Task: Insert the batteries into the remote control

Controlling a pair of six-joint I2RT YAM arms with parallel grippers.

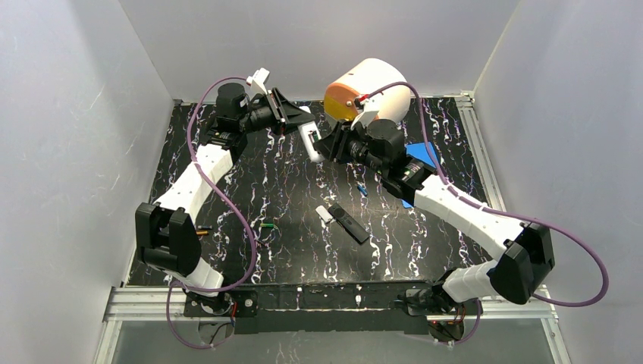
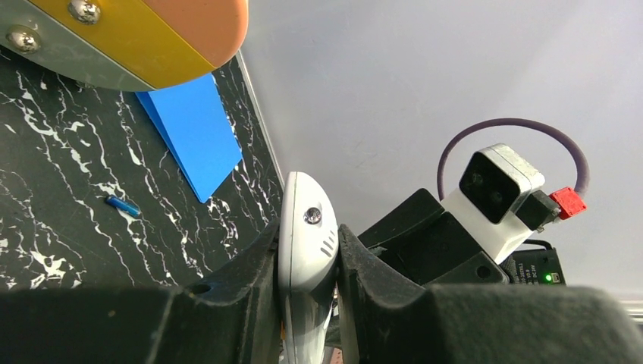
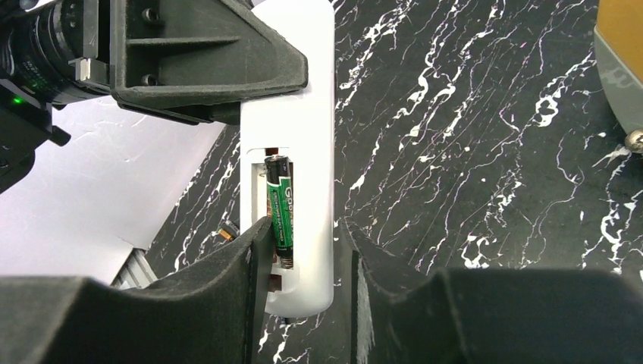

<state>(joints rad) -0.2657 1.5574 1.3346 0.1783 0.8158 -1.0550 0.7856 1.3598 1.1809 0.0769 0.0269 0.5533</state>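
The left gripper (image 2: 307, 254) is clamped tight on one end of a white remote (image 3: 292, 129), holding it above the far middle of the desk (image 1: 296, 193). A green battery (image 3: 280, 208) sits in the remote's open compartment. The right gripper (image 3: 303, 227) straddles the other end with its jaws partly open, one finger against the compartment's edge and the other just clear. A blue battery (image 1: 362, 189) lies near the desk's middle, and a loose green cell (image 1: 267, 225) lies towards the near left.
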